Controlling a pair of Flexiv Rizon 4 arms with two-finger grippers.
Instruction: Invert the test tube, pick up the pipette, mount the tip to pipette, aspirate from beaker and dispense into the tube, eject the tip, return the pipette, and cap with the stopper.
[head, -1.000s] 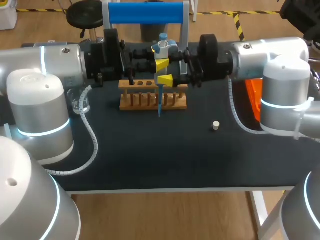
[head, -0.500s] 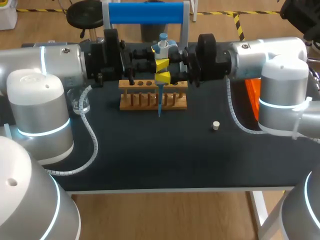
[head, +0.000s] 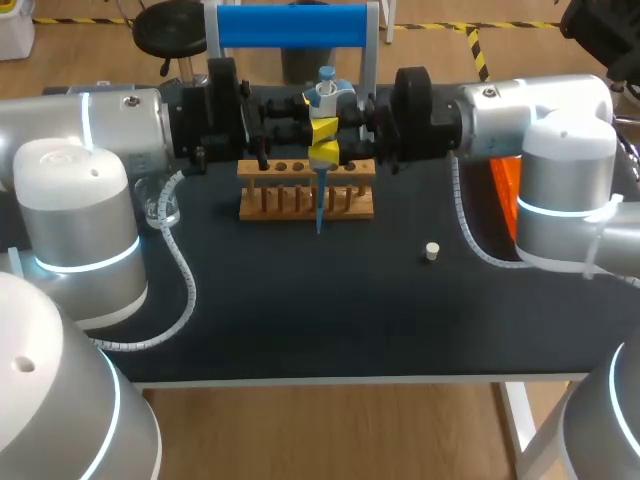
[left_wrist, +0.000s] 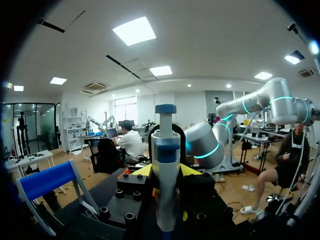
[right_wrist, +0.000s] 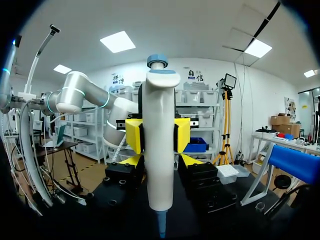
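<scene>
A white pipette (head: 326, 97) with a blue plunger and a blue tip (head: 319, 210) hangs upright over the wooden tube rack (head: 305, 200). My left gripper (head: 303, 117) comes in from the left and is shut on the pipette (left_wrist: 166, 150). From the right, my right gripper (head: 324, 142) has its yellow pads (right_wrist: 134, 136) closing on both sides of the pipette body (right_wrist: 159, 150). A glass beaker (head: 160, 205) stands far left by my left arm. The small white stopper (head: 432, 251) lies on the dark table, right of the rack. I cannot make out the test tube.
A stand with a blue crossbar (head: 290, 25) rises at the table's back edge behind the grippers. An orange object (head: 508, 195) is partly hidden behind my right arm. White cable spirals (head: 180, 270) hang off both arms over the table.
The right gripper's yellow fingers have drawn together around the pipette. The left gripper and the pipette have stayed in place.
</scene>
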